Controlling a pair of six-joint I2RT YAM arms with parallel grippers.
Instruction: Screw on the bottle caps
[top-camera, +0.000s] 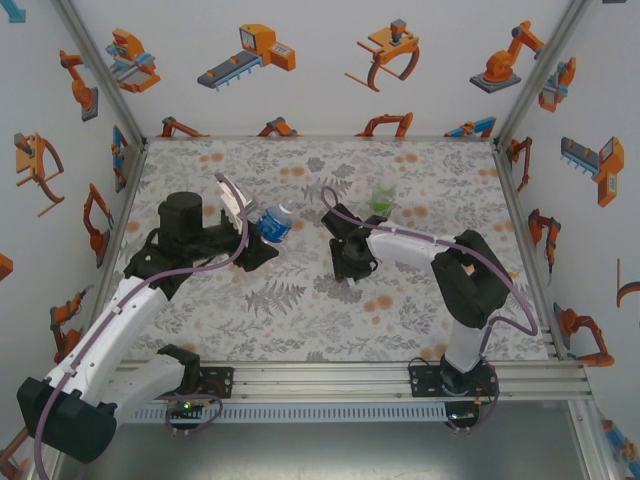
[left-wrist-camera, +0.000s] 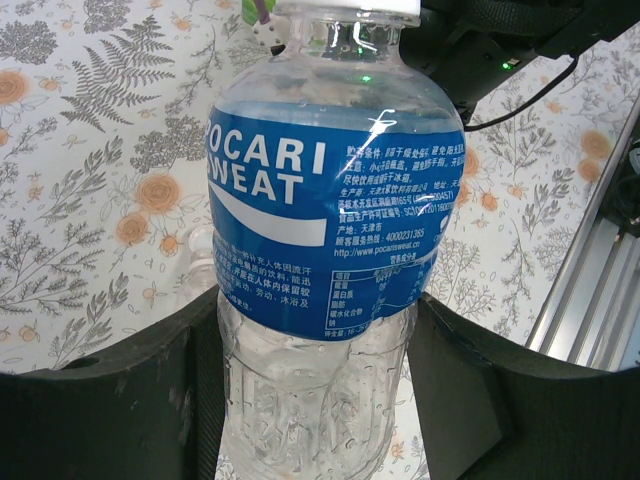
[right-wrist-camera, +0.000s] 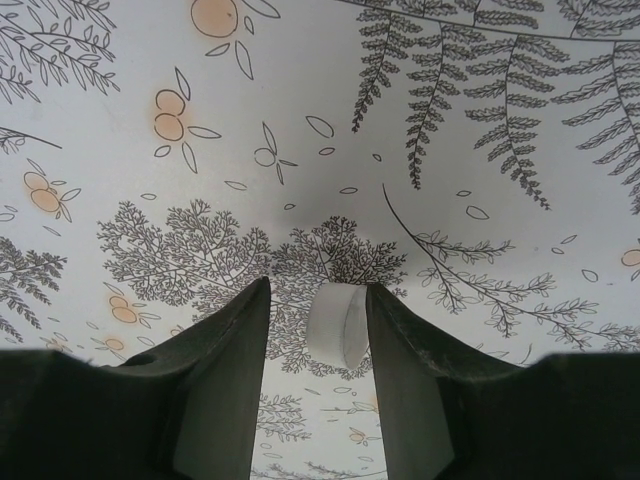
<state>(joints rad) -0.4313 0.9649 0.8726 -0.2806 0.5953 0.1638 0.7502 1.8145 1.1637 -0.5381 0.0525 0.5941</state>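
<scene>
The right claw (right-wrist-camera: 317, 292) is pointed down at the patterned table cover (right-wrist-camera: 470, 120), with its jaws set apart. A whitish bottle cap (right-wrist-camera: 338, 325) is located in the gap, turned on its edge. It lies against the finger (right-wrist-camera: 410, 380) on the right of the wrist view, and a clear gap is left to the other finger. Whether the cap rests on the cover cannot be told. In the top view the right claw (top-camera: 350, 268) is seen near the middle of the table. The greenish bottle (top-camera: 383, 196) stands upright just beyond it.

The left claw (left-wrist-camera: 315, 330) is clamped on the lower body of the blue-labelled bottle (left-wrist-camera: 330, 190), one finger on each side below the label. In the top view the left claw (top-camera: 260, 236) and its bottle (top-camera: 276, 226) are seen left of the right claw, apart from it.
</scene>
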